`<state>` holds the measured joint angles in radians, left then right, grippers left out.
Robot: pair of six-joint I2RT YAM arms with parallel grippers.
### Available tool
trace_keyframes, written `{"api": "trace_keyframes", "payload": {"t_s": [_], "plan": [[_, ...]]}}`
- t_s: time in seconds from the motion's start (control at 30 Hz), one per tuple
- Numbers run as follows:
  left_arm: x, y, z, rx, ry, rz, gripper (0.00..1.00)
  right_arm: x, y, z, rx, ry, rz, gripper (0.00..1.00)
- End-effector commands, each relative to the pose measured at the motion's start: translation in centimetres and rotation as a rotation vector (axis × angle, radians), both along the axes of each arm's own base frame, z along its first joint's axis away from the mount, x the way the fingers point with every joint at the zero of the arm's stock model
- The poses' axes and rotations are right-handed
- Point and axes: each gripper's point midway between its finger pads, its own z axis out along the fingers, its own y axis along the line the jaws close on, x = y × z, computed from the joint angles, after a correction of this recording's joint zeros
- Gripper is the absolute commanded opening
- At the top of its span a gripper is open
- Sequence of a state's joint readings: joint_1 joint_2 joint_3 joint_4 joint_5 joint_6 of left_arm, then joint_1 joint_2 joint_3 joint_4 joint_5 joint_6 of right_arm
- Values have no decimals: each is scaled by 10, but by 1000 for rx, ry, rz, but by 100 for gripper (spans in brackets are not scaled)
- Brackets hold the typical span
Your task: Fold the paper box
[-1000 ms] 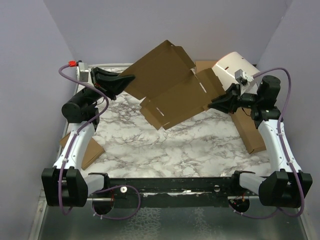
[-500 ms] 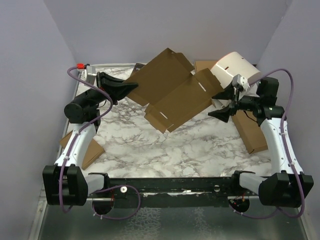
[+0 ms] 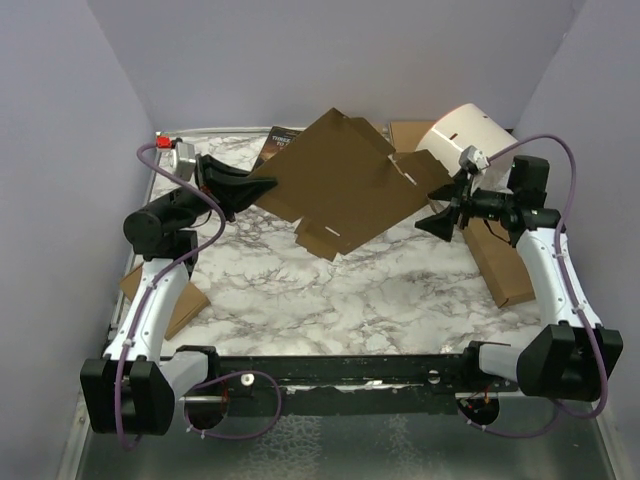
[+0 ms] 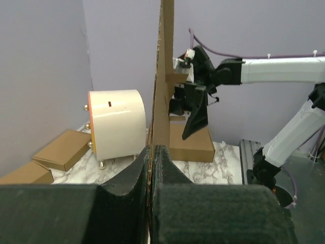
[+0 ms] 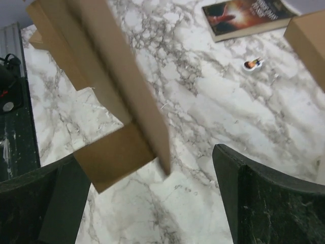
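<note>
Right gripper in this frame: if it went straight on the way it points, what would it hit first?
Most likely the paper box. The open right gripper points at the box's nearest flap, which the wrist view shows directly ahead between the gripper's fingers. How far ahead it lies is unclear.

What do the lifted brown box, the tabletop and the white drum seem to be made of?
The paper box: brown cardboard, matte, a thin sheet with die-cut slots and flaps. The tabletop: white with grey veins like marble, perhaps only a printed surface. The white drum: smooth, faintly glossy, probably plastic or painted metal.
</note>
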<state>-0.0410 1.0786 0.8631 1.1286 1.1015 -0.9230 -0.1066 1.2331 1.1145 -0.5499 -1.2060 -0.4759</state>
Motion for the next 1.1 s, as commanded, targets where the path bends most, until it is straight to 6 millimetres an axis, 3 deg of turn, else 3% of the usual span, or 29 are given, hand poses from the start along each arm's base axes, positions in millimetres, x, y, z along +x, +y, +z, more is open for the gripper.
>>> {"api": "trace_keyframes", "payload": {"t_s": [0.0,0.17,0.33,0.43,0.67,1.07], "plan": [[6,7,15,-91,8,80,0,0,0,-9,47,28,-43,100],[29,21,23,-145,100,238,0,-16,8,-11,125,57,24,100],[24,23,35,-238,178,214,0,-26,15,-27,228,111,48,100],[21,25,40,-286,211,203,0,-19,15,-29,299,152,5,100],[15,26,50,-381,253,145,0,2,19,-10,475,218,-59,99],[15,24,53,-429,294,119,0,-24,45,41,507,125,125,96]]}}
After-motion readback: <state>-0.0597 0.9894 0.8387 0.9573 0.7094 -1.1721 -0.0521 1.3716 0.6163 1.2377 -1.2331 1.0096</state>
